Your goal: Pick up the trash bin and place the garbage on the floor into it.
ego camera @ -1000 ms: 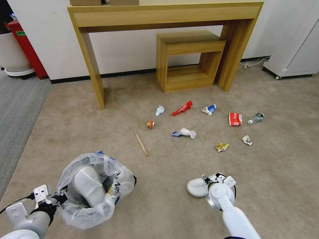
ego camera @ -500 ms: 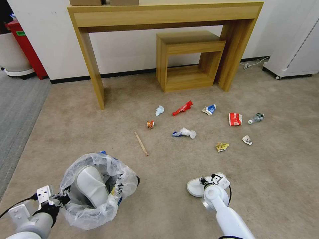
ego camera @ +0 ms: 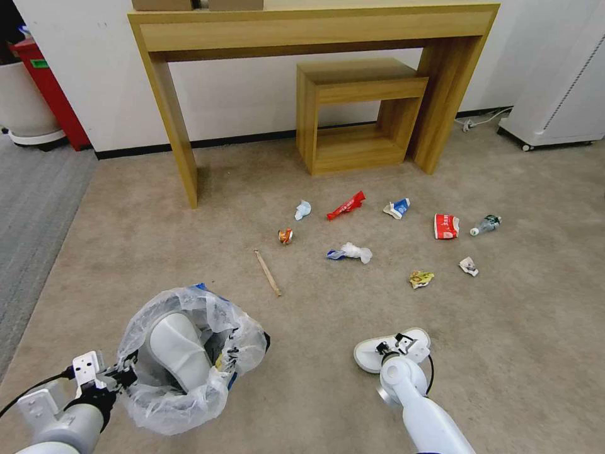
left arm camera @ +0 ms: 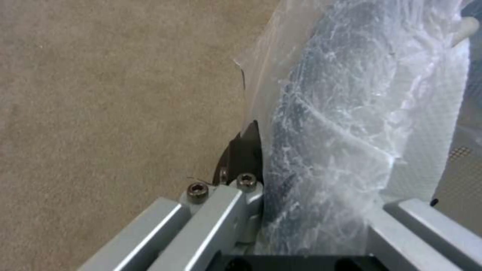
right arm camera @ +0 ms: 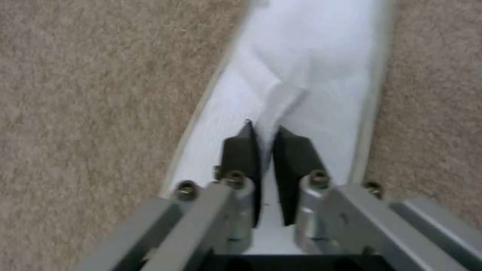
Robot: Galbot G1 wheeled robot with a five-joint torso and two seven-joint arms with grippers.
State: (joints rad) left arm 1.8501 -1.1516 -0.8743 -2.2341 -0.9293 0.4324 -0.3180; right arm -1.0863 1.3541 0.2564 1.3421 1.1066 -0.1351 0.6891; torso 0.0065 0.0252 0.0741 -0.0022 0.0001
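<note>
I held the trash bin (ego camera: 189,359) with my left gripper (ego camera: 116,378), whose fingers were clamped on the rim, with the bag liner (left arm camera: 346,124) pressed between them. The bin stayed by my left side, well apart from the wooden desk (ego camera: 315,31) at the wall. One white slipper (ego camera: 179,350) was already inside it, standing on its end, so I judged this part of the work as done.

My right gripper (right arm camera: 265,150) was down on the second slipper (ego camera: 372,354), which lay on the floor (ego camera: 504,353) also far in front of the desk, to the right of the bin. The two fingers were pinched on a fold of the white upper cloth. The sole seemed to lie flat on the carpet, so I judged it gripped but not yet lifted.

Much was left. Between the slipper and the desk lay a wooden stick (ego camera: 268,272), a white tissue (ego camera: 358,252), a long red wrapper (ego camera: 346,205), a blue-white carton (ego camera: 397,208), a red packet (ego camera: 446,226), a clear bottle (ego camera: 486,224) and a yellow wrapper (ego camera: 420,278). None of them was touched. I would say the task was in its early part.
</note>
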